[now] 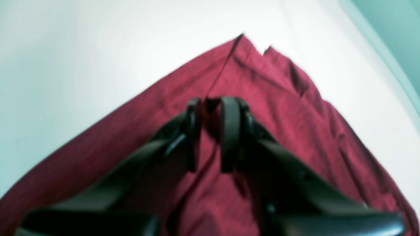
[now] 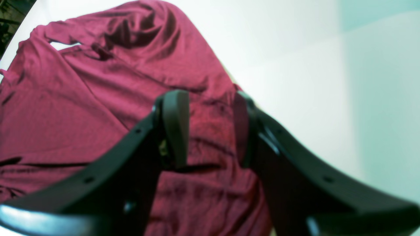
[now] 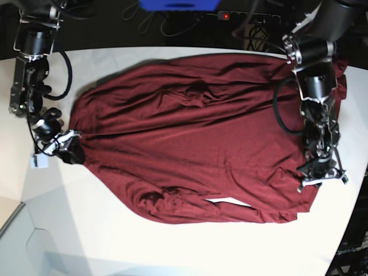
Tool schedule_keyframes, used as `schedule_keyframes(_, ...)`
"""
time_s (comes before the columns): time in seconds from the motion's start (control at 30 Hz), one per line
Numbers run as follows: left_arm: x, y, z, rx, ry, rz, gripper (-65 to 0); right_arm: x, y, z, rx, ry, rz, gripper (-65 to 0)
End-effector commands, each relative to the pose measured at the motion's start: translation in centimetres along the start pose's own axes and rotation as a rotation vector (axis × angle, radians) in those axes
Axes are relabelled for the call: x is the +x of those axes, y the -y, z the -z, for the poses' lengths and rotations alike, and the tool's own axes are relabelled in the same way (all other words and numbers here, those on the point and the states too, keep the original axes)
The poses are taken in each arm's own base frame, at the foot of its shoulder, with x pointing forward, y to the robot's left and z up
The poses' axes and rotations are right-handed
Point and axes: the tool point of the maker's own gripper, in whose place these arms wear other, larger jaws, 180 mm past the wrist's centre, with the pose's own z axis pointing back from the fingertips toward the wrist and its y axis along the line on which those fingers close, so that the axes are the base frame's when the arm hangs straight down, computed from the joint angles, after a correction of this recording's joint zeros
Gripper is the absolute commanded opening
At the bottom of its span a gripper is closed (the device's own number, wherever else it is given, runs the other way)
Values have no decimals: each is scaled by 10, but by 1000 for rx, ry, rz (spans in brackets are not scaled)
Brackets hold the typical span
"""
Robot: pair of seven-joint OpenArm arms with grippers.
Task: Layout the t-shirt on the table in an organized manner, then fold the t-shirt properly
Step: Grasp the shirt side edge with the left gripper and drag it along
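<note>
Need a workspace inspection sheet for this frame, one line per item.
Surface: white table, curved edge, bare around the cloth.
Job's things: maroon t-shirt spread wide, wrinkled, one sleeve folded along the near edge.
Clutter: small white tag beside the right gripper.
Grippers: left gripper jaws slightly apart over the shirt; right gripper jaws apart over the shirt edge, nothing seen between them.
Cables: black loops at both arms; power strip behind the table.
Surroundings: dark floor, blue object at the far side.
</note>
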Motion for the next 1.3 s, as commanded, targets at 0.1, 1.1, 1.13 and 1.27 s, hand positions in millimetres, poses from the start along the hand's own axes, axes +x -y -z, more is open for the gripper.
schedule_keyframes(0.1, 21, 15, 13, -16, 21, -18, -545, 18, -6, 2, 20, 61, -2, -432)
schedule_keyframes(1.1, 10, 36, 22, -39, 80, 85, -333, 7, -5, -1, 16, 40, 8, -432)
schedule_keyframes(1.13, 9, 37, 22, -40, 85, 91, -333, 7, -5, -1, 16, 40, 8, -432)
schedule_keyframes(1.27, 10, 36, 23, -38, 95, 91, -334, 8, -4, -2, 15, 41, 5, -432)
